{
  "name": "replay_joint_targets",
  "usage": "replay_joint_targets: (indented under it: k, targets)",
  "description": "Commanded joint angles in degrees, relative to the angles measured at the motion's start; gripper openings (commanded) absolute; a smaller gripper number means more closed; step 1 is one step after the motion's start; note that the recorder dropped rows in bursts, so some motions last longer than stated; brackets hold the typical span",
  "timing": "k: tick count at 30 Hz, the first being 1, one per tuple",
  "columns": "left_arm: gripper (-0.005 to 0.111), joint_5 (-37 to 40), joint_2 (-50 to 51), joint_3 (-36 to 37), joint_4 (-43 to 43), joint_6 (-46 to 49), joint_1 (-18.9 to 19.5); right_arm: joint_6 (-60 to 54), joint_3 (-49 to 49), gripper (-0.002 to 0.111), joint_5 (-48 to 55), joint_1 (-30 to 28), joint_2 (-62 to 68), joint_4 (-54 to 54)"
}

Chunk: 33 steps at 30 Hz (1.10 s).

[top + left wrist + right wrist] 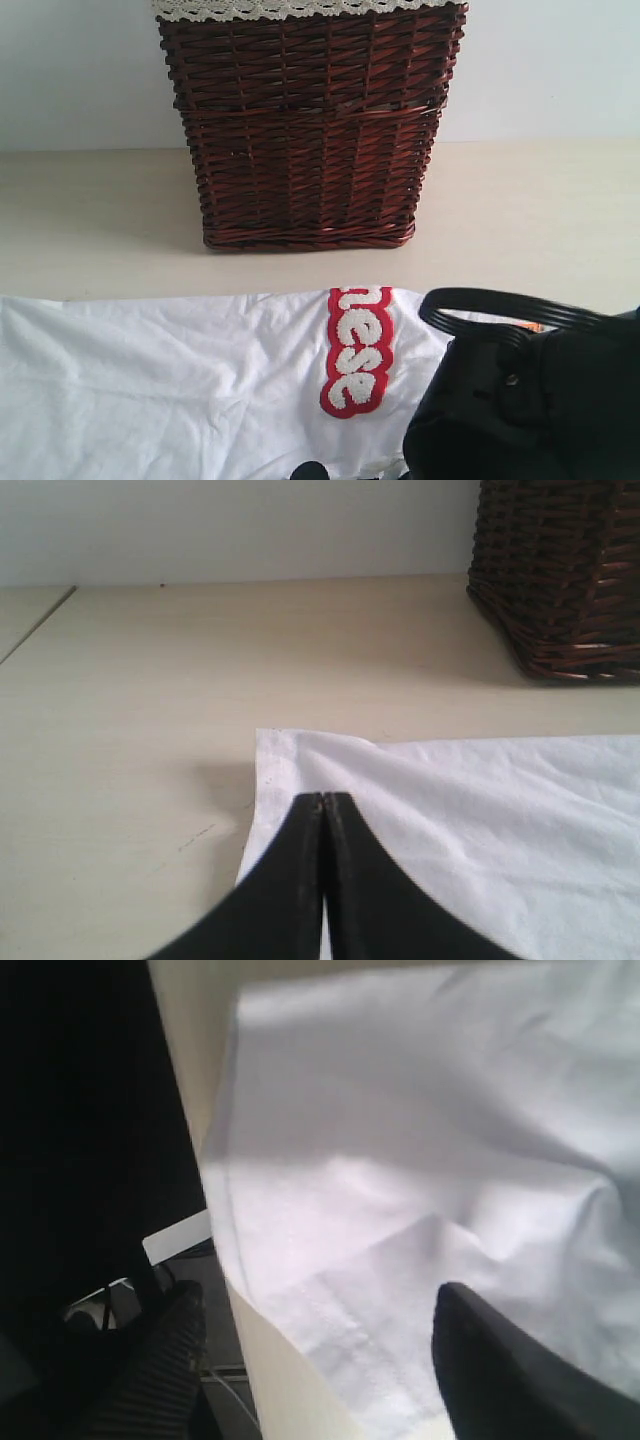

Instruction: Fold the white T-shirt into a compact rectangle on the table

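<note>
The table (520, 210) fills most of my exterior view, pale beige and matte, running back to a plain white wall (80, 70). The shirt (160, 390) lies flat on the table's near part, wrinkled and white. It spreads from the left edge of that view to under the right arm (540, 400), with its far edge well short of the basket (310, 130). The basket is dark brown wicker and stands upright at the back of the table by the wall, with white lace trim (300, 8) along its top rim.

The right arm is a black bulk low on the right of the exterior view, looped black cables (500, 305) arching over it, and it covers that end of the shirt.

A red band (355, 350) runs across the shirt from its far edge towards me. Its fuzzy white letters are turned sideways. I read "ese", with what may be an "n" before it at the cloth's edge. I see no other writing.

In the left wrist view the left claw (324, 805) has its black fingers pressed tight together, tips over a corner of the shirt, and I can see nothing between them. In the right wrist view the right claw (330, 1360) is spread wide, and the shirt's stitched hem lies between its fingers (160, 1360) at the table's edge.
</note>
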Motion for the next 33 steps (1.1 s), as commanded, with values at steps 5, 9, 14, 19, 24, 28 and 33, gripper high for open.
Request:
replay_joint_targets:
  k: [5, 9, 14, 19, 24, 28, 33]
  targets:
    - [0.000, -0.5, -0.3, -0.1, 0.2, 0.1, 0.2, -4.2, 0.4, 0.064, -2.1, 0.2, -0.5, 7.6]
    - [0.000, -0.5, -0.3, -0.1, 0.2, 0.1, 0.2, -3.6, 0.4, 0.062, -4.9, 0.2, 0.0, 7.6]
    - [0.000, -0.5, -0.3, -0.1, 0.2, 0.1, 0.2, 4.3, 0.4, 0.050, -8.7, 0.2, 4.2, 1.4]
    - [0.000, -0.5, -0.3, -0.1, 0.2, 0.1, 0.2, 14.2, 0.4, 0.022, -5.1, 0.2, 8.0, -7.1]
    - [0.000, -0.5, -0.3, -0.1, 0.2, 0.1, 0.2, 12.9, 0.3, 0.000, -1.8, 0.2, 6.8, -7.4]
    - [0.000, -0.5, -0.3, -0.1, 0.2, 0.1, 0.2, 10.5, -1.1, 0.000, 4.9, 0.2, 2.9, -7.2]
    - [0.000, -0.5, -0.3, -0.1, 0.2, 0.1, 0.2, 9.3, -7.2, 0.000, 19.1, 0.2, -2.2, -12.8]
